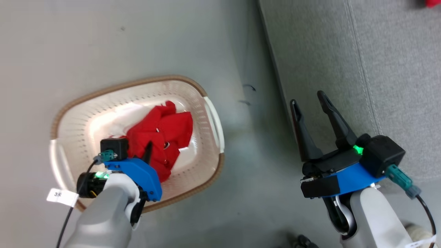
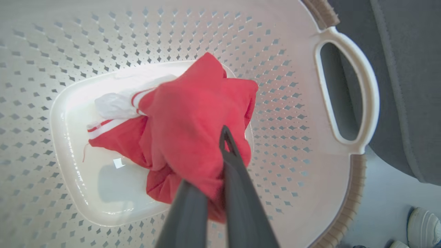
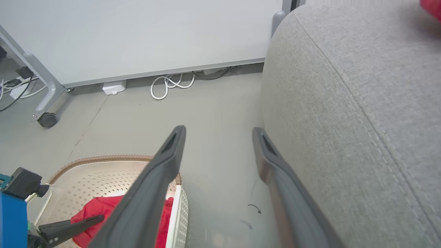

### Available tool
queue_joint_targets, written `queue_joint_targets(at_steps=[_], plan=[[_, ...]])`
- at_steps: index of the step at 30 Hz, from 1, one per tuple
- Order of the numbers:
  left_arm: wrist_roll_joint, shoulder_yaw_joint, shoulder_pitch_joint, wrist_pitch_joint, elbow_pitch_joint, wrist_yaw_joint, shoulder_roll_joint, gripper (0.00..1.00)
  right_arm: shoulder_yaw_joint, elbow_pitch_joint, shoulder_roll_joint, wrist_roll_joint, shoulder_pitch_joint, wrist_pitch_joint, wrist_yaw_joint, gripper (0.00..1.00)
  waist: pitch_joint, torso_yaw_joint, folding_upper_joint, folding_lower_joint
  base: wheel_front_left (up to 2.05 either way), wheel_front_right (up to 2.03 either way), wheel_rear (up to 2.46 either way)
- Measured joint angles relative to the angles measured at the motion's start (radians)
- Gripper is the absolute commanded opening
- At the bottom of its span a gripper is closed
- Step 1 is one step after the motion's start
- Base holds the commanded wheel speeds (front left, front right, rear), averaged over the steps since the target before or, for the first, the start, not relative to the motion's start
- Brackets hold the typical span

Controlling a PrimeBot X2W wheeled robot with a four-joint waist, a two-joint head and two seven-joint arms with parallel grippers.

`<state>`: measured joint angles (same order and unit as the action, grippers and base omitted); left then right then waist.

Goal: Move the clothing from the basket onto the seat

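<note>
Jaws of the left arm pinch shut on the red clothing (image 2: 193,117), bunched inside the basket (image 2: 293,103). Jaws of the right arm gape empty beside the seat (image 1: 344,69). A red patch (image 1: 433,2) far on the seat suggests one garment delivered; this one awaits carrying.

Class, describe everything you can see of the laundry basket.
The basket is an oval cream plastic tub with perforated walls, a smooth glossy bottom, a brown woven-looking rim band and white loop handles. It stands upright on the grey floor beside the sofa. Red clothing lies inside, pinched by the left gripper.
</note>
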<state>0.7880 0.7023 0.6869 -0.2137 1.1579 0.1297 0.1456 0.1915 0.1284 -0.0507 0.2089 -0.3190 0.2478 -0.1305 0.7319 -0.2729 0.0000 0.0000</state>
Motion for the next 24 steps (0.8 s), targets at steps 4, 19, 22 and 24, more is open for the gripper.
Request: queue_joint_targets(at_steps=[4, 19, 22, 24], plan=[[0.015, 0.047, -0.02, -0.021, -0.026, 0.0, -0.004, 0.0, -0.006, 0.007, 0.0, -0.018, 0.004, -0.019, 0.0, 1.0, -0.065, 0.04, 0.0, 0.0, 0.0, 0.0, 0.0], [0.021, 0.198, -0.088, -0.045, -0.142, 0.0, -0.072, 0.0, -0.067, 0.026, 0.001, -0.057, 0.138, -0.094, 0.0, 1.0, -0.385, 0.193, 0.0001, -0.0003, 0.0, 0.0, 0.0], [0.012, 0.223, -0.088, -0.047, -0.17, 0.0, -0.076, 0.0, -0.069, 0.022, 0.001, -0.057, 0.164, -0.106, 0.0, 1.0, -0.451, 0.219, 0.0001, -0.0003, 0.0, 0.0, 0.0], [0.0, 0.233, -0.087, -0.047, -0.19, 0.0, -0.079, 0.0, -0.069, 0.021, 0.001, -0.049, 0.185, -0.11, 0.0, 1.0, -0.492, 0.234, 0.0001, -0.0003, 0.0, 0.0, 0.0]])
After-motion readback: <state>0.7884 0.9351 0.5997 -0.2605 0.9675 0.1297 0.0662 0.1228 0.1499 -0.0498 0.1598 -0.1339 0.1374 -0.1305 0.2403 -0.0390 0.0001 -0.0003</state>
